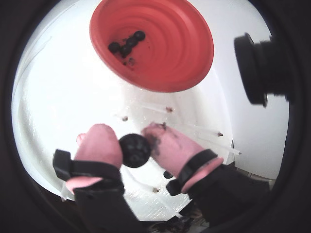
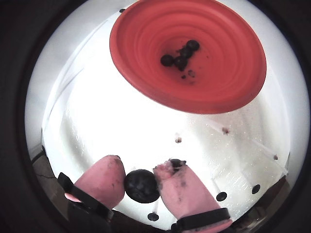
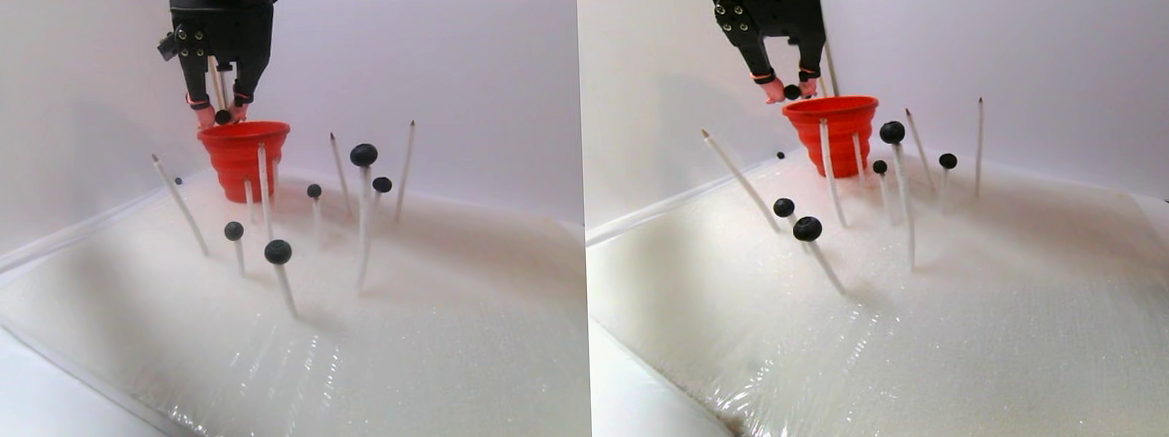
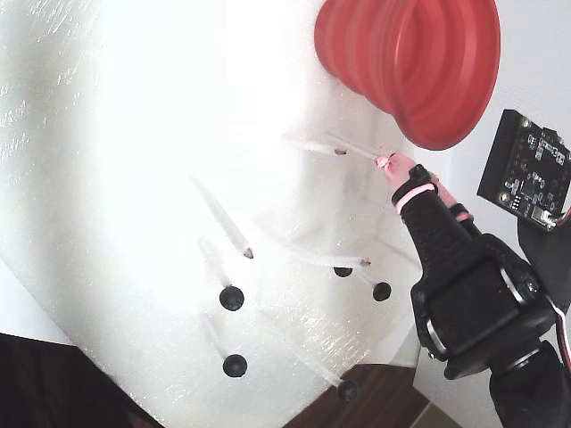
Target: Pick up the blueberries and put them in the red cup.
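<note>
- Just short of the red cup [image 2: 228, 82], a single blueberry [image 2: 142, 185] is gripped between the pink-padded jaws of the gripper [image 2: 141, 180], which are clenched on it from both sides.
- If the berry is let go at this spot, it may be dropped outside the rim, since in both wrist views the berry is seen nearer than the cup's mouth rather than over it.
- The berry could be squashed by too tight a squeeze; dark smears on one fingertip [image 1: 158, 136] suggest juice, though this cannot be told for sure.
- The white sticks [image 3: 263, 180] standing beside the cup might be knocked by the jaws on the way across.
- The held blueberry is seen as round, matte and blue-black, far smaller than the cup.
- Several blueberries [image 1: 127, 44] are already lying at the ribbed bottom of the cup; others [image 3: 277, 251] are left spiked on sticks in the white foam pad [image 3: 429, 344].
</note>
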Robot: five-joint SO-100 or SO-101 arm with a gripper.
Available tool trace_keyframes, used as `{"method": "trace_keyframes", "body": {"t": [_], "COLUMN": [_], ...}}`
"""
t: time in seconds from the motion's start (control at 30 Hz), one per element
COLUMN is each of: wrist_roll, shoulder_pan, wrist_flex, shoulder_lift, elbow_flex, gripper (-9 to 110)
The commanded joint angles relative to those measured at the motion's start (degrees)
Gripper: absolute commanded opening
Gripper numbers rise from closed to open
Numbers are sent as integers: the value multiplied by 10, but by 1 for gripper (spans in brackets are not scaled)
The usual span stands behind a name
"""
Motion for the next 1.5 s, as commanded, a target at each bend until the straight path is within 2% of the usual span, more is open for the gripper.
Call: {"method": "trace_keyframes", "body": {"t": [0.0, 1.47], "wrist_roll": [4, 44], "shoulder_pan": [4, 35], "wrist_flex": [-17, -71], "shoulder_lift": [3, -127], "elbow_flex": [-61, -216], "gripper": [12, 14]}}
